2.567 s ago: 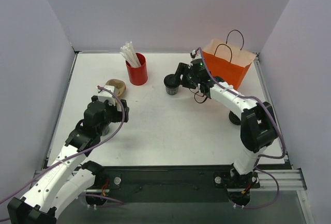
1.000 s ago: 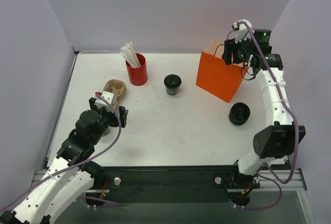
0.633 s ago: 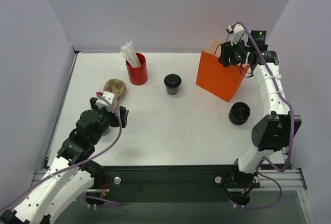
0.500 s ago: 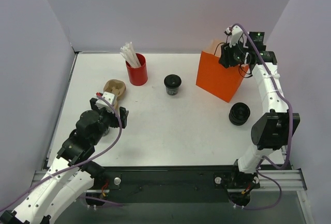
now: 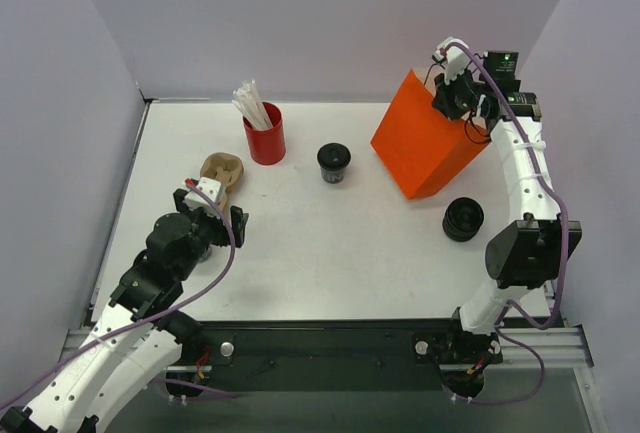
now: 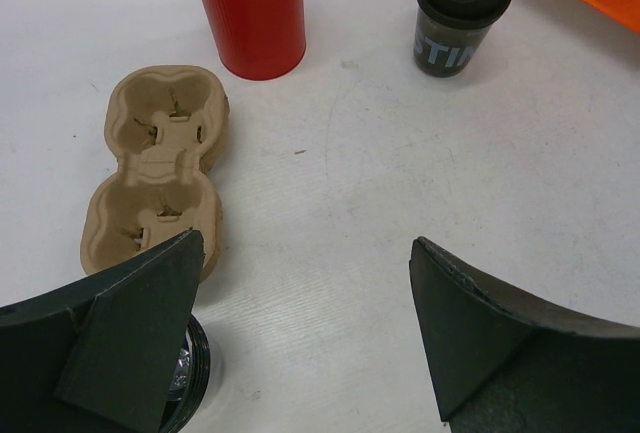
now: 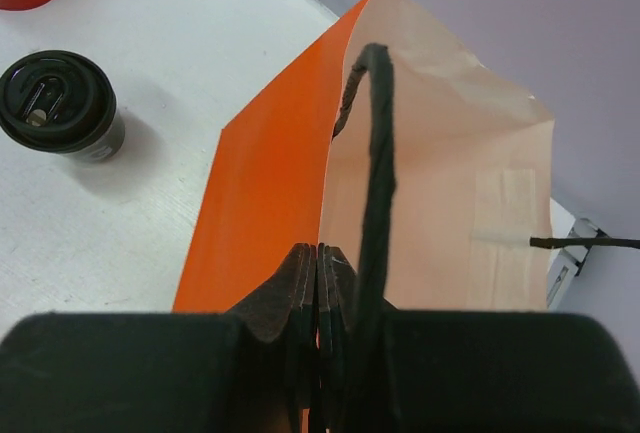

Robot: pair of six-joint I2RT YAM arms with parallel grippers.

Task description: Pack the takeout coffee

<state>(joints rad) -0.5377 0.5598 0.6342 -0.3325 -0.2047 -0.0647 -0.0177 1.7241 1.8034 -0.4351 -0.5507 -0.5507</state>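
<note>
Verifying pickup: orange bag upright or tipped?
Tilted: the orange bag sits slanted in the top view; the shut right gripper pinches its rim.

**Paper, pulp and plastic on a matt white table**

The paper bag (image 7: 265, 193) is smooth orange on the outside and pale and uncoated inside. Its rim is creased, and its handle (image 7: 378, 133) is black twisted cord. The cup carrier (image 6: 155, 168) is rough, fibrous brown moulded pulp. The centre coffee cup (image 6: 455, 43) has a dark matt paper wall and a black plastic lid with a slight sheen. The right coffee cup (image 5: 463, 219) shows the same black lid. The red cup (image 6: 250, 8) looks smooth and faintly glossy. The table (image 6: 400, 183) is matt white, finely grained and lightly scuffed. The left gripper (image 6: 305, 243) has matt dark plastic fingers with coarse edges.
</note>
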